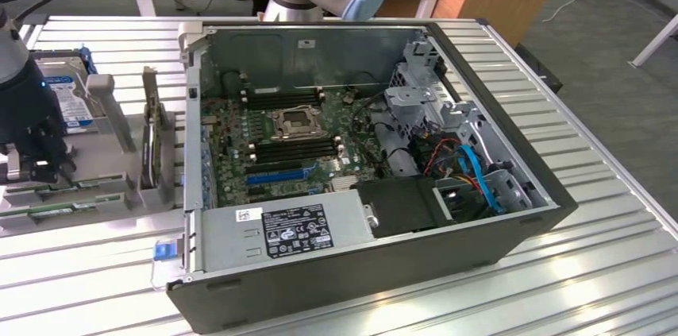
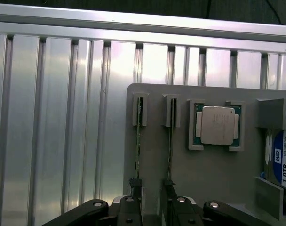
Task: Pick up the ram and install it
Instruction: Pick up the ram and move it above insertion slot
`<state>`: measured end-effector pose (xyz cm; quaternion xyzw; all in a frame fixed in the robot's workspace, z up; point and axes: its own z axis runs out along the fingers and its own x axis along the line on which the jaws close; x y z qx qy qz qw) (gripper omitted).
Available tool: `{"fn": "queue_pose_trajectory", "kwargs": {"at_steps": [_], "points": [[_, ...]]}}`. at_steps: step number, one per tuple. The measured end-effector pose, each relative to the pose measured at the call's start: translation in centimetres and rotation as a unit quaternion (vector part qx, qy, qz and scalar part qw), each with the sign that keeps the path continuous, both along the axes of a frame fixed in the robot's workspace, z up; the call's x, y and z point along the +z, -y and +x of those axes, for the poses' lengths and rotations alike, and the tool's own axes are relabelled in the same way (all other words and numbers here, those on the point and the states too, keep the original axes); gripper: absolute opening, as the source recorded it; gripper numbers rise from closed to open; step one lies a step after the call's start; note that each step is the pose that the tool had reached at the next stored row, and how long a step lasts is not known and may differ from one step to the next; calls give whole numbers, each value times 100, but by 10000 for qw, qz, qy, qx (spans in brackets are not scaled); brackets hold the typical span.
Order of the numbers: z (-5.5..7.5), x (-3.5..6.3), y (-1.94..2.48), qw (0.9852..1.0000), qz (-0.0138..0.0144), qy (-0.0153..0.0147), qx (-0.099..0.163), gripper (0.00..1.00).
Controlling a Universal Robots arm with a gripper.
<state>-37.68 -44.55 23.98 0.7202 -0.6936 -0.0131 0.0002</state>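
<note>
Because the ram [image 2: 138,141] is slotted on edge in a gray holder [image 2: 213,174], short of the tabletop's [image 2: 63,117] railed edge, the fingers [image 2: 135,186] are held part-open nr its end, w/ nothing gripped.

Two ram sticks [image 2: 138,141] [image 2: 170,141], one processor [image 2: 217,125], one hard drive [image 2: 280,165], one grey holder [image 2: 218,181], one open computer case [image 1: 424,272].

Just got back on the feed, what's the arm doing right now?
The arm's claw hangs open over the gray holder beside the open computer case, at the ends of two ram sticks standing on edge in their slots. Neither looks gripped yet. The processor and hard drive sit in the same holder.
</note>
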Motion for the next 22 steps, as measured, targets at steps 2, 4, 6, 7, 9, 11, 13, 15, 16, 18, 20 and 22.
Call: {"fn": "queue_pose_trajectory", "kwargs": {"at_steps": [2, 4, 6, 7, 9, 11, 13, 15, 16, 18, 20, 22], "points": [[0, -21, 0, 10000, 0, 0, 0, 31], [0, -39, 0, 10000, 0, 0, 0, 31], [0, -59, 0, 10000, 0, 0, 0, 31], [0, -69, 0, 10000, 1, 0, 0, 31], [0, -86, 0, 10000, 0, 0, 0, 31], [0, -90, 0, 10000, -1, -1, 0, 31], [0, -90, 0, 10000, -1, -1, 0, 31], [0, -91, 0, 10000, 0, 0, 0, 31], [0, -92, 2, 10000, 1, 1, 0, 31], [1, -92, 15, 10000, 1, 1, 1, 31], [0, -91, 31, 10000, 0, 0, 0, 31], [0, -91, 49, 10000, 0, 0, 0, 31]]}}
